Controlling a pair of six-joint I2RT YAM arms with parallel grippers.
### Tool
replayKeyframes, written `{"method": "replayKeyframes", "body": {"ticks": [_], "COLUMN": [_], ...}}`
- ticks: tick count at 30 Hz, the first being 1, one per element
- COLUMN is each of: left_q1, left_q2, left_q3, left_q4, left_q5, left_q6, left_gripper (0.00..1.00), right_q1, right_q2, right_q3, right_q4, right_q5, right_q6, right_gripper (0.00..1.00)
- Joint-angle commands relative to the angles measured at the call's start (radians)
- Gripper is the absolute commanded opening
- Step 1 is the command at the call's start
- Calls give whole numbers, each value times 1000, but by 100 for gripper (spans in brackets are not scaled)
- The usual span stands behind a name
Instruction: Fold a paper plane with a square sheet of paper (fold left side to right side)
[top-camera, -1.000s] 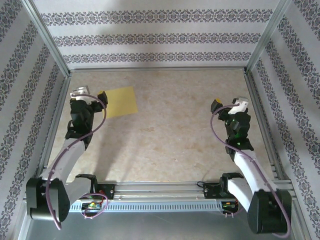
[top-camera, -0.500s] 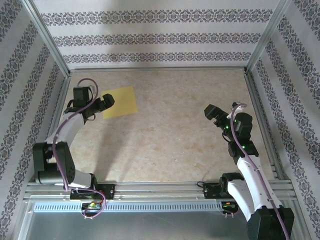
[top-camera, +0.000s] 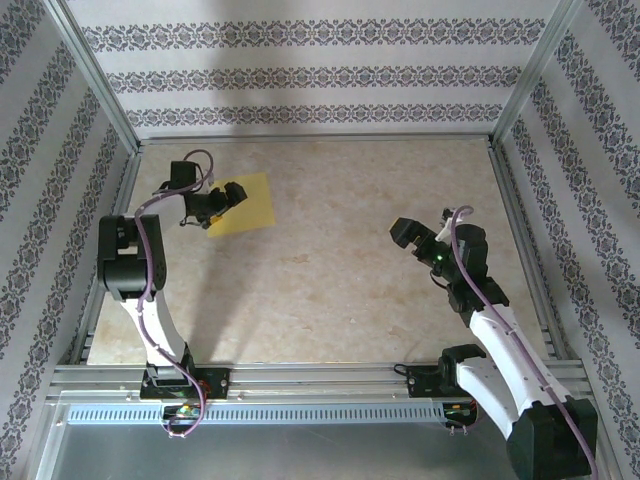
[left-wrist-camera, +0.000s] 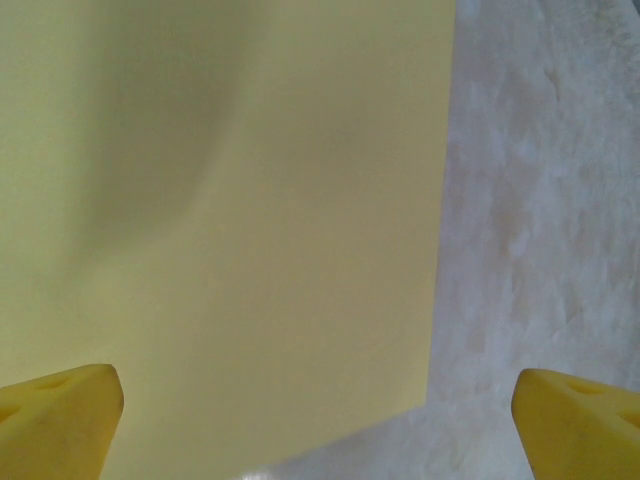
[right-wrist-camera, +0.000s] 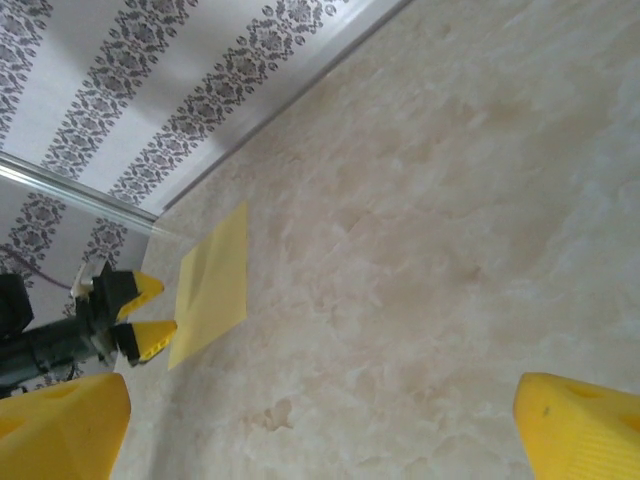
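Square sheet of paper (top-camera: 245, 202): lay flat on the counter (top-camera: 340, 280) at the far left, near the back corner, just under the left arm's reach.
Left fingers (top-camera: 226, 195): stood wide apart and held nothing, hovering low over the sheet's left side; in the left wrist view one tip sat over the paper and the other over bare counter, straddling an edge and corner.
Likely reason: that pose suited catching the left edge to carry it across to the right.
Right fingers (top-camera: 408, 234): also spread wide and empty, well apart from the sheet on the right half of the counter, aimed toward it, probably waiting to pin or crease.
Fold progress: apparently none, judging by the single flat layer.
Sheet's look: bright yellow, plain, unmarked, straight-edged, no crease visible; a soft shadow crossed it.
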Motion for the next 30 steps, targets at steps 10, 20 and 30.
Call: {"method": "replayKeyframes", "body": {"ticks": [10,20,30], "left_q1": [-66,-126,-324], "left_q2": [130,66,-100], "left_q3": [120,-53,-334], "left_q4": [-68,-74,57], "left_q5": [-4,2,-9], "left_q6": [33,44,-110], "left_gripper": [100,100,100], "right_q1": [50,54,58], "right_q2": [-15,-2,-21], "right_q3": [64,97,80], "right_q4": [-138,-202,-229], "right_q5": [96,141,170], "right_q6": [-51,-98,-108], "right_gripper": [98,98,98]}}
